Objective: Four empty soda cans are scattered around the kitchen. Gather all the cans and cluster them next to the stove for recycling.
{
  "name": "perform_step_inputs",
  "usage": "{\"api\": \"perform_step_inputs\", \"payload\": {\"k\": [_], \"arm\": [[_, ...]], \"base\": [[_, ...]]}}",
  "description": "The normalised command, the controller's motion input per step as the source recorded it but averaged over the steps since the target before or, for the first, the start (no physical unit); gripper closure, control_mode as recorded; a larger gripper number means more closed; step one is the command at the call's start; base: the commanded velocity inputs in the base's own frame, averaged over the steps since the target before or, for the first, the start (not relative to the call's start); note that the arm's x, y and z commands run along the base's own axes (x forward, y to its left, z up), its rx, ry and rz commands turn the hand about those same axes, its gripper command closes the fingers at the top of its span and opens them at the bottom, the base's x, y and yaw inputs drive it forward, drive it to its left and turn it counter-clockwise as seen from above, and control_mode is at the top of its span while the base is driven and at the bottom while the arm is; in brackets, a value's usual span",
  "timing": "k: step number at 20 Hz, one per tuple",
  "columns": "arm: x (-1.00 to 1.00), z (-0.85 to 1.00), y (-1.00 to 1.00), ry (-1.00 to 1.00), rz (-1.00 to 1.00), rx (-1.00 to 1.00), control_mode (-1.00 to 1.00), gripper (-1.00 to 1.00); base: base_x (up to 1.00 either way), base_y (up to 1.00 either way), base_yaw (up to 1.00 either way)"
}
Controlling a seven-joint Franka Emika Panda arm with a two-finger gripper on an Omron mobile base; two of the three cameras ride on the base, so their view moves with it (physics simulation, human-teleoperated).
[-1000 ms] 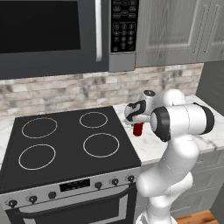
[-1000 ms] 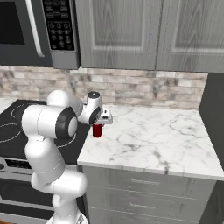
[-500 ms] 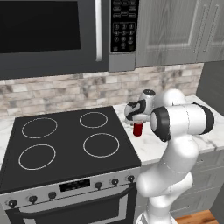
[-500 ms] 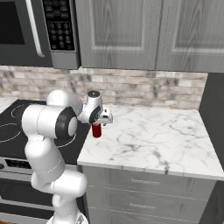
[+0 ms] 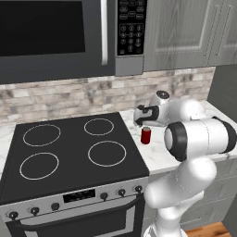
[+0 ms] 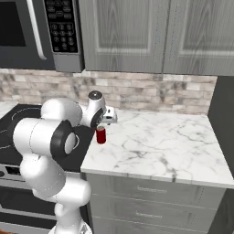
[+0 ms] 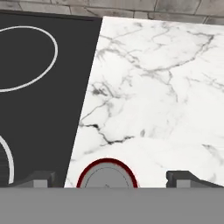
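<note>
The gripper (image 7: 107, 177) has just opened wide, releasing the red soda can (image 5: 146, 135). It stands at frame centre on the marble counter (image 6: 160, 141), just beside the stove (image 5: 69, 157): one delivered.

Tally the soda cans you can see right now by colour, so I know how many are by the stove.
Red can: 1, upright on the marble counter just right of the stove, below the open gripper.
Pink-purple cans: 0
Blue cans: 0
Total: 1
</note>
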Motion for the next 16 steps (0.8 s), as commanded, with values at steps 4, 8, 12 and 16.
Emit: {"api": "perform_step_inputs", "payload": {"k": [4, 8, 12, 16], "arm": [[-0.31, 0.46, -0.01, -0.18, 0.0, 0.0, -1.0, -1.0], [-0.37, 0.42, 0.0, -0.13, 0.0, 0.0, -1.0, -1.0], [-0.61, 0.47, 0.0, -0.08, 0.0, 0.0, -1.0, -1.0], [-0.73, 0.58, 0.0, -0.03, 0.0, 0.0, -1.0, -1.0]], "base": [[0.0, 0.0, 0.0], [0.0, 0.0, 0.0], [0.0, 0.0, 0.0], [0.0, 0.0, 0.0]]}}
